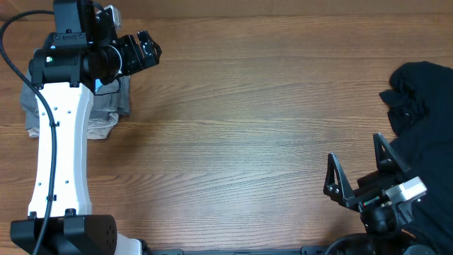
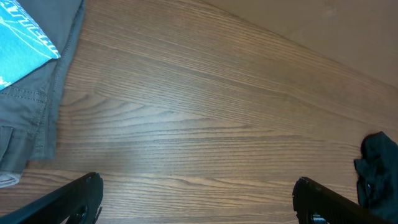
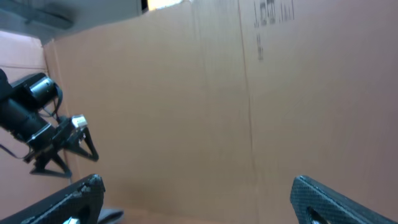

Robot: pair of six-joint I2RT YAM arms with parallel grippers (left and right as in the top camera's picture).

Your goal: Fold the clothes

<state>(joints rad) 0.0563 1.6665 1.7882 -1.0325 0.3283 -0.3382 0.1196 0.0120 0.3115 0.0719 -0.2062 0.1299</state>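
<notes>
Overhead, the left end effector (image 1: 146,49) hangs released near the blue T-shirt (image 1: 106,86), which lies on grey trousers (image 1: 117,106) at the desk's (image 1: 248,127) left edge. The right end effector (image 1: 357,166) is released beside the black garment (image 1: 425,99), heaped at the right edge. The left wrist view shows the T-shirt atop the trousers. The right wrist view faces a cardboard wall (image 3: 217,93).
</notes>
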